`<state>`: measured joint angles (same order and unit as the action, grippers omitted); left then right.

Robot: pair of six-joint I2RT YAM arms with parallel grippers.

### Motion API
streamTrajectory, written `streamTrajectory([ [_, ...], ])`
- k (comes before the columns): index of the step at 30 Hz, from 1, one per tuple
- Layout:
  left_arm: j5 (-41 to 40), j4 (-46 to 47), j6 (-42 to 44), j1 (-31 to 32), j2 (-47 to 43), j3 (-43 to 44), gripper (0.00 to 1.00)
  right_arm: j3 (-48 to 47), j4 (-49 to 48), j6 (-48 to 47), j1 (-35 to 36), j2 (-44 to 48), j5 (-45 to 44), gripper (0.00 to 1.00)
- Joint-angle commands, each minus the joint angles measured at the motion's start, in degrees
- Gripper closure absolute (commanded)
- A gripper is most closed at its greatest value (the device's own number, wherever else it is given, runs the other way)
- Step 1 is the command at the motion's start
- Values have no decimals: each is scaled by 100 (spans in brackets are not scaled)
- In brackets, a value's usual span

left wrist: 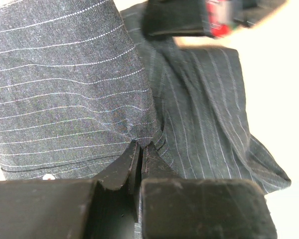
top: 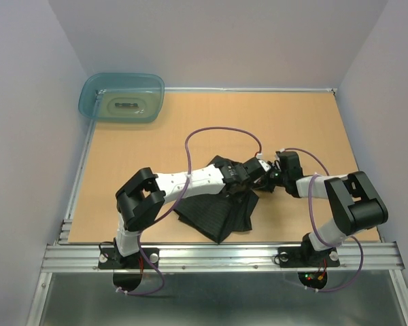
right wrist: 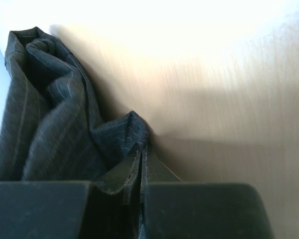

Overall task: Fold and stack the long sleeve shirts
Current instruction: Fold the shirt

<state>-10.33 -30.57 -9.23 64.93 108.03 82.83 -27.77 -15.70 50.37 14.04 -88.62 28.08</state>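
Seen from above, a tan wooden table (top: 122, 163) holds a dark charcoal pinstriped button-up shirt (top: 217, 214). The shirt lies bunched in a loose heap near the middle of the near edge. A translucent teal plastic tub (top: 88, 102) sits well apart in the far left corner.

Both robot arms reach inward and meet at the far right side of the heap, their wrists almost touching.

In the left wrist view, the left gripper (left wrist: 139, 152) has its jaws pressed together on a peak of striped cloth. A small pale button shows at the lower left.

In the right wrist view, the right gripper (right wrist: 141, 154) is likewise pinched tight on a small fold at the shirt's edge, just above bare table.

The shirt is not yet spread flat, so the folding looks to be at an early stage.

Several things could go wrong from here:
- Each pinch takes only a thin ridge of fabric, so a quick pull apart could let one side slip free.
- Either pinch may hold more than one layer, and then the garment would open twisted rather than flat.
- The two wrists are crowded together and could knock each other as they separate.
- The heap lies close to the near edge, so dragging it nearer could send cloth over the rail.
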Motion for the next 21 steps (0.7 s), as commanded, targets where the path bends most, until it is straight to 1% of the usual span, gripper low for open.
streamTrajectory([
  [1, 40, -37, 238, 134, -124, 119, 100, -273, -222, -159, 28, -77, -136, 100],
  [6, -382, -169, 141, 134, -185, 190, 100, -282, -196, -159, 28, -94, -188, 99],
  [10, -330, -151, 281, 126, -300, 216, 100, -273, -170, -150, 28, -77, -241, 99],
  [14, -198, -116, 361, 134, -212, 76, 100, -273, -117, -159, 28, -33, -311, 99],
  [17, 12, -11, 378, 134, -212, -82, 96, -247, -47, -194, 28, 81, -408, 99],
  [19, 180, 129, 396, 134, -361, -161, 92, -238, -12, -220, 20, 169, -495, 96],
  [21, 338, 287, 484, 126, -527, -319, 89, -264, 67, -264, 28, 240, -575, 96],
])
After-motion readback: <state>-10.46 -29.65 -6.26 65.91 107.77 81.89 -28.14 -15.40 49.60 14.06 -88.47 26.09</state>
